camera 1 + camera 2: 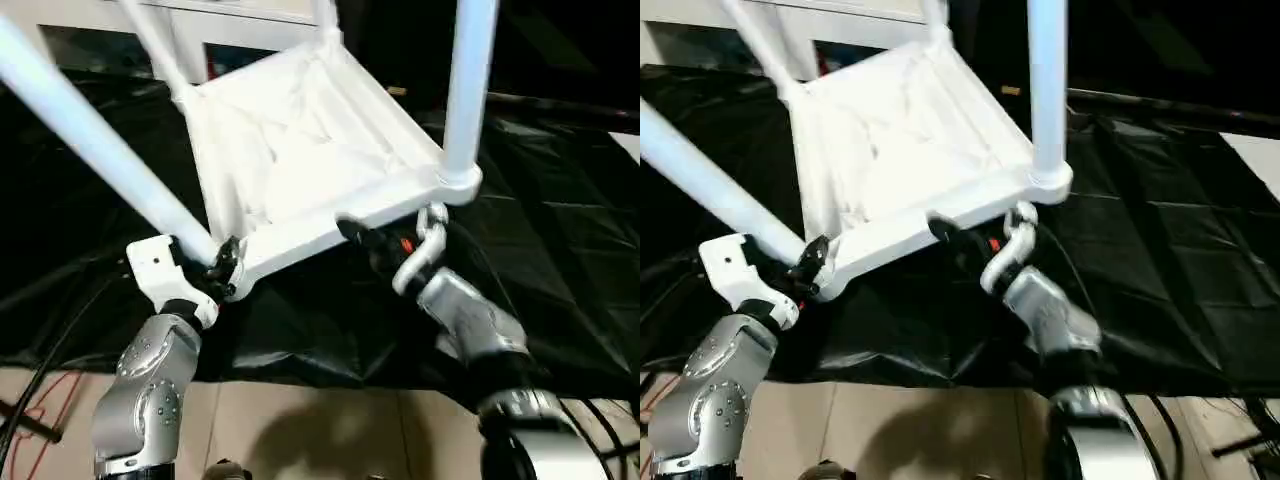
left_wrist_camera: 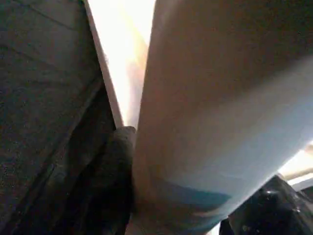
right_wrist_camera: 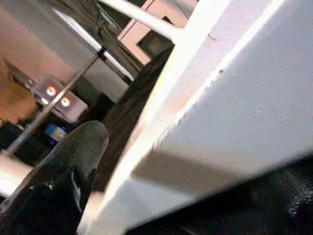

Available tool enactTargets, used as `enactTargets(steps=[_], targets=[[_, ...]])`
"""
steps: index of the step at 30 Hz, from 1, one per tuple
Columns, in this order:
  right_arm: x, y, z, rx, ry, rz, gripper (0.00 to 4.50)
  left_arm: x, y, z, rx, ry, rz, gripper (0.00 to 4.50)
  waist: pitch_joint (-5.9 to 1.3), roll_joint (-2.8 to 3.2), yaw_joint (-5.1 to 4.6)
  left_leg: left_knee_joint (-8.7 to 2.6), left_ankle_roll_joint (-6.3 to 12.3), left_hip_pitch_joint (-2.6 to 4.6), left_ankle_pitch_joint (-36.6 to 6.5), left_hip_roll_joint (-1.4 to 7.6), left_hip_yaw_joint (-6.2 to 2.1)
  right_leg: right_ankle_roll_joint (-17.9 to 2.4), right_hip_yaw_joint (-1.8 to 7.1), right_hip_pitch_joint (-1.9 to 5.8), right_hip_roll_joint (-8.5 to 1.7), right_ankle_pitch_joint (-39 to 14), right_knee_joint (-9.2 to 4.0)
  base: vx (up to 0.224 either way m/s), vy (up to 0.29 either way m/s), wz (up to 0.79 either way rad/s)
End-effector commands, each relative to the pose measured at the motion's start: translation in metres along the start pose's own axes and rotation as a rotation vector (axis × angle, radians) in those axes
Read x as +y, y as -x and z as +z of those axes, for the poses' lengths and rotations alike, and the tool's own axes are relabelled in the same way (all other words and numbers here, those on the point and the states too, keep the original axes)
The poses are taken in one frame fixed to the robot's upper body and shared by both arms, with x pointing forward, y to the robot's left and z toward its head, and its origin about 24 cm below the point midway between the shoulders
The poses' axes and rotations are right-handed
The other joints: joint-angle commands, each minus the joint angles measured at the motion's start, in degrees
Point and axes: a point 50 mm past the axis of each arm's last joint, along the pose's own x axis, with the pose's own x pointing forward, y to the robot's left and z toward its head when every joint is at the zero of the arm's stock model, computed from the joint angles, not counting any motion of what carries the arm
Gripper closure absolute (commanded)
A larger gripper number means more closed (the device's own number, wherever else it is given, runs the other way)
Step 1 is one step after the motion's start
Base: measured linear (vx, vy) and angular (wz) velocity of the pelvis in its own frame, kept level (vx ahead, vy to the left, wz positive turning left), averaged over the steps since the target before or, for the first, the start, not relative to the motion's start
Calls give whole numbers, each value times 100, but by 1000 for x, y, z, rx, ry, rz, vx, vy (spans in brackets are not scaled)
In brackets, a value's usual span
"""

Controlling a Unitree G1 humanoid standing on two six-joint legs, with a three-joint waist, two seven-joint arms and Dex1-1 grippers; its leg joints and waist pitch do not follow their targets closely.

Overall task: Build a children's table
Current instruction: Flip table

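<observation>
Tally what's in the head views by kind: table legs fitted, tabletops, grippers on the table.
Table legs fitted in corner sockets: 4 (near-left leg, near-right leg, far-left leg, far-right leg)
Tabletop, underside up: 1
Grippers at its near edge: 2 (left gripper, right gripper)
Total: 7

A thick white table leg (image 2: 215, 122) is seen very close up. It is pressed between the two black fingers (image 2: 115, 181) of the left gripper (image 2: 195, 210). Beside the leg, a dark cloth (image 2: 44, 88) is seen.
</observation>
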Motion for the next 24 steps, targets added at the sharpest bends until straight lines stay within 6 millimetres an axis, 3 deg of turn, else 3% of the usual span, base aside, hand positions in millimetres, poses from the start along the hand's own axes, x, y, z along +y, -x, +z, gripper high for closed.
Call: enactTargets(steps=[1, 7, 12, 15, 17, 21, 22, 23, 24], targets=[[2, -5, 11, -56, -9, 2, 0, -24, -4, 5, -16, 71, -151, 227, -405, 106, -15, -413, -33, 133, -874, 246, -40, -1185, 255, 278, -425, -389, -383, 0, 0, 0], [-7, -16, 14, -88, -83, -158, 0, -32, -1, 4, 6, 45, -238, 227, -413, 124, -20, -395, -29, 119, -719, 225, -25, -1211, 251, 285, -425, -190, -347, 0, 0, 0], [-7, -21, 15, -123, -143, -177, 0, -40, 0, 7, 1, 22, -327, 227, -424, 124, -24, -385, 29, 118, -644, 221, -16, -1227, 248, 292, -416, -16, -323, 0, 0, 0], [-7, -22, 16, -135, -165, -168, 17, -41, 0, 6, 7, 15, -344, 227, -425, 125, -26, -384, 57, 122, -635, 228, -16, -1263, 243, 295, -416, 42, -319, 0, 0, 0], [-7, -22, 17, -145, -174, -171, 52, -43, 0, 6, 13, 4, -367, 227, -424, 125, -21, -385, 45, 125, -669, 228, -14, -1259, 244, 295, -422, -52, -327, 0, 0, 0], [-9, -21, 19, -157, -183, -179, 65, -44, 0, 8, 21, -37, -406, 227, -425, 131, -22, -388, 22, 132, -708, 225, -12, -1264, 239, 285, -420, -144, -327, 0, 0, 0], [-9, -21, 21, -167, -190, -182, 93, -44, 0, 9, 25, -53, -422, 227, -425, 135, -21, -386, 7, 130, -715, 229, -12, -1268, 241, 286, -422, -133, -322, 0, 0, 0], [-10, -21, 22, -176, -196, -185, 100, -43, 0, 10, 27, -58, -428, 227, -427, 207, -18, -388, -12, 137, -722, 227, -21, -1276, 240, 282, -423, -114, -313, 0, 0, 0], [-10, -21, 23, -182, -201, -187, 104, -43, 0, 10, 28, -60, -429, 227, -428, 158, -35, -383, -3, 130, -718, 223, -11, -1286, 239, 292, -415, -67, -317, 0, 0, 0]])
